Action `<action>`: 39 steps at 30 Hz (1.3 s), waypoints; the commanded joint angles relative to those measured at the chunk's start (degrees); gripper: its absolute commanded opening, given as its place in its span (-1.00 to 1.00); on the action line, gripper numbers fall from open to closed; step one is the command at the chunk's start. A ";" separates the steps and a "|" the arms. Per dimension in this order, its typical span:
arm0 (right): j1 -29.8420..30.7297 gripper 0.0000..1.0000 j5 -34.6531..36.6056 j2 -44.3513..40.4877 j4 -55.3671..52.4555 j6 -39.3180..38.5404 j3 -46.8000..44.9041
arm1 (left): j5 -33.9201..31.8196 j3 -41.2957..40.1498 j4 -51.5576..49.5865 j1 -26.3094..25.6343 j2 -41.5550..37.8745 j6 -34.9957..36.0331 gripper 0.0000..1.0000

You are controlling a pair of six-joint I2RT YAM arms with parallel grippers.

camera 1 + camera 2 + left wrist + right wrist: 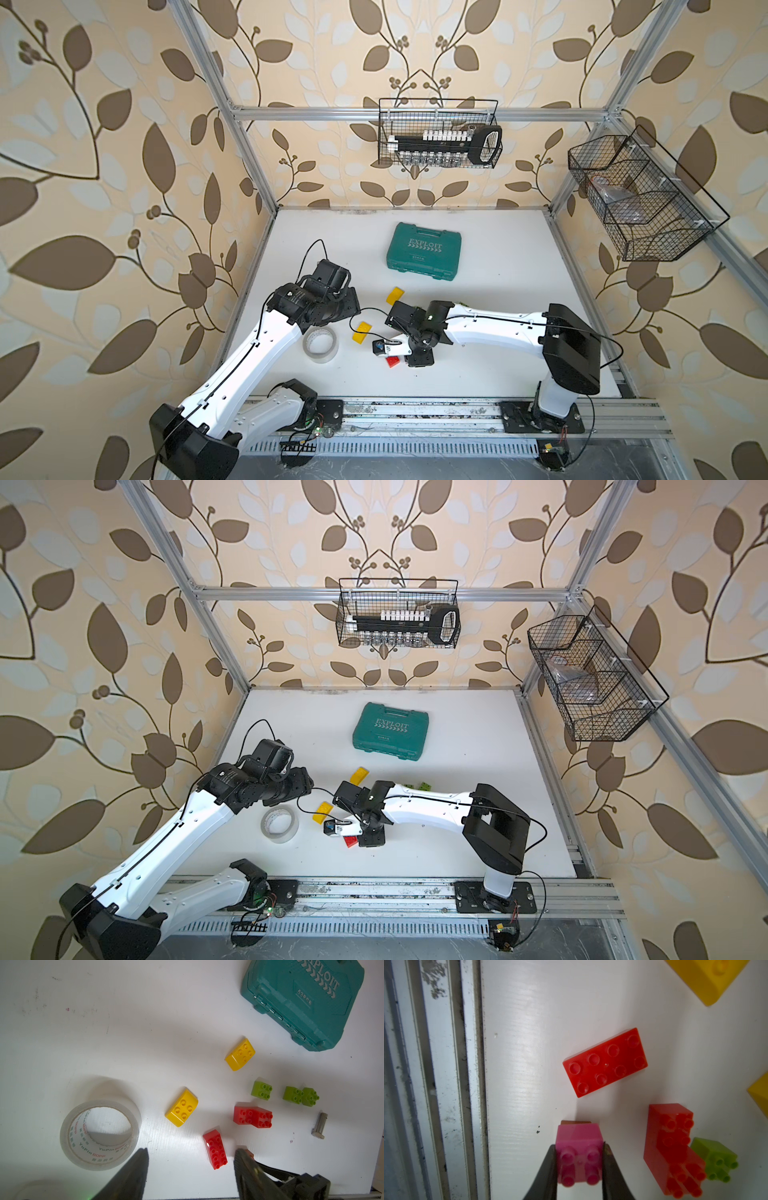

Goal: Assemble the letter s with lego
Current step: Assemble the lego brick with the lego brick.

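1. Right gripper (579, 1148) — clenched on the pink brick (578, 1136), 1 finger on each side wall, studs facing the wrist camera.
2. A sliver of brown brick (576, 1122) shows just beyond the pink brick; whether the 2 touch cannot be told.
3. Both sit near the table (104, 1022) edge, by the metal rail (446, 1064).
4. Left gripper (191, 1152) — jaws spread, grasping nothing, above the table.
5. The long red brick (605, 1061) lies flat, studs up, near the pink brick but apart from it.
6. The red L-block (670, 1147) stands near the pink brick, apart from the long red brick; 1 green brick (714, 1157) is just beside it.
7. The left wrist view shows 3 green bricks: a single brick (261, 1091) and a touching pair (293, 1095).
8. 2 yellow bricks (182, 1107) (240, 1054) lie apart, between the tape roll (66, 1138) and the teal case (301, 1001).
9. The bolt (320, 1125) lies near the green pair.
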 commanded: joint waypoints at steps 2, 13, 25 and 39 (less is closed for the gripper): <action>0.41 -0.81 0.82 0.09 1.00 2.90 0.32 | -0.35 1.57 -0.65 0.62 -0.67 1.24 0.36; 0.43 -0.80 1.35 -1.10 3.73 3.87 -3.32 | -0.15 1.24 -0.56 0.80 -0.58 1.10 0.36; 0.48 -0.80 1.79 -2.26 5.03 4.95 -5.96 | -0.05 1.32 -0.63 0.80 -0.53 1.08 0.36; 0.43 -0.80 0.60 -3.85 6.32 5.67 -9.28 | -0.09 1.15 -0.40 0.89 -0.27 1.07 0.36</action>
